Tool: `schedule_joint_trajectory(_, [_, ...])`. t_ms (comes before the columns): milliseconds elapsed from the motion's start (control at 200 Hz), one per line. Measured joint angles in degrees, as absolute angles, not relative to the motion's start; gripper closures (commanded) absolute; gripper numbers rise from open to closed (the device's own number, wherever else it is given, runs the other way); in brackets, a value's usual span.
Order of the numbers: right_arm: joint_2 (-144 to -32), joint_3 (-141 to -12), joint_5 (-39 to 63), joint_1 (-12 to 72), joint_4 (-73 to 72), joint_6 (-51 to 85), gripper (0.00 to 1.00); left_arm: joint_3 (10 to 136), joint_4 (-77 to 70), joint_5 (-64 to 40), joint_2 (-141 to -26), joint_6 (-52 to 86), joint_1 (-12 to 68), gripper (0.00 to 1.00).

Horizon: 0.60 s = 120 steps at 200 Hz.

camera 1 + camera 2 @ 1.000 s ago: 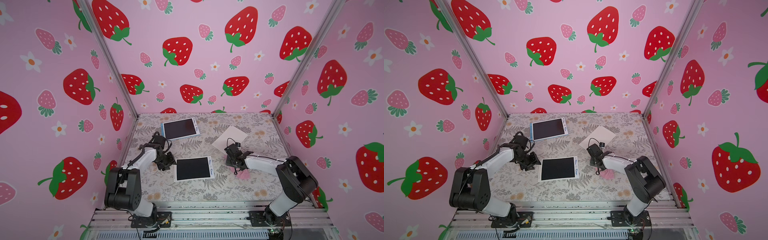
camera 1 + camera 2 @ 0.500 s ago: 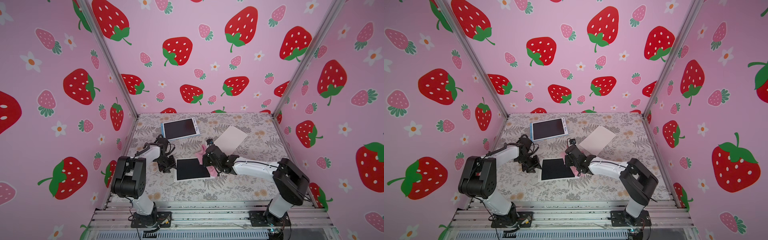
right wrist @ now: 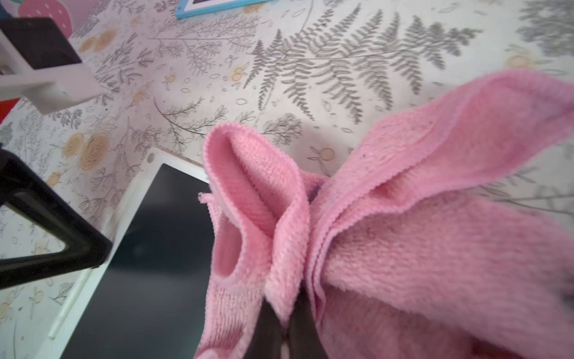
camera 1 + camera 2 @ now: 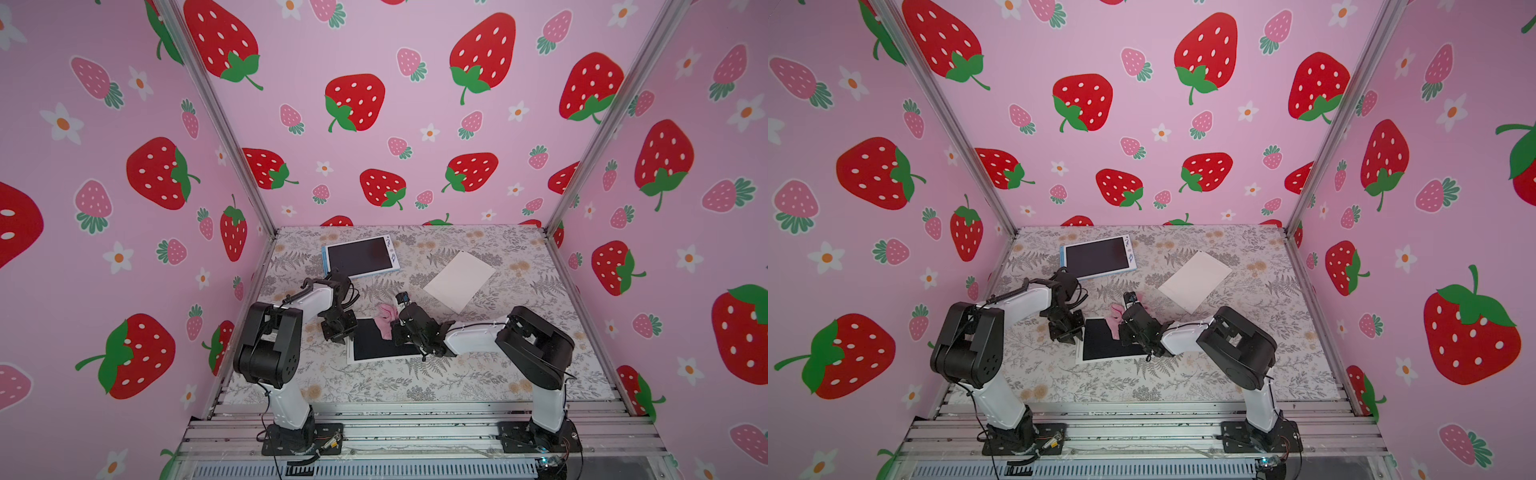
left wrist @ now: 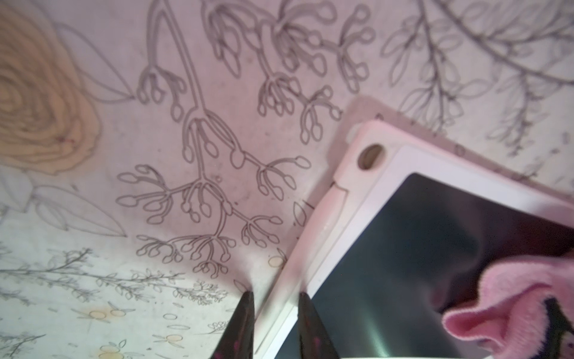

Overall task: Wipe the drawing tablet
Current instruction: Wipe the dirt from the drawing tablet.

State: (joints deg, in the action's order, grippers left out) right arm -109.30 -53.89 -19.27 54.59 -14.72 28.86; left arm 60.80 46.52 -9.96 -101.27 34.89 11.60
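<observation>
Two grippers meet at the tablet [image 4: 374, 345] in the middle of the table [image 4: 457, 384]; the right gripper [image 3: 283, 314] is clamped on a pink cloth [image 4: 384, 319] at its far edge, the left gripper [image 5: 275, 310] has jaws slightly apart over its left edge

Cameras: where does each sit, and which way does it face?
Top views: high at the front, looking down toward the back wall; both arms show whole.
Left wrist: on left arm, looking past its fingers at the white tablet.
Right wrist: on right arm, past fingers clamping the pink cloth.
Shared: tablet and cloth, in all.
</observation>
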Motion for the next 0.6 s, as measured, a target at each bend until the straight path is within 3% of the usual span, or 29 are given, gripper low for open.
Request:
schedule_joint_trajectory(195, [-104.8, -48.4, -19.0, 51.6, -15.7, 29.0, 1.0, 61.5, 47.2, -10.3, -101.8, 36.2, 11.6, 0.78])
schedule_joint_trajectory(465, [-111.0, -58.2, -15.3, 55.5, -12.5, 29.2, 1.0, 61.7, 47.4, -10.7, -102.1, 37.1, 11.9, 0.79])
schedule_joint_trajectory(600, [-108.6, -52.7, -12.4, 50.1, -14.3, 32.1, 1.0, 62.1, 47.8, -10.7, -102.5, 37.6, 11.9, 0.79])
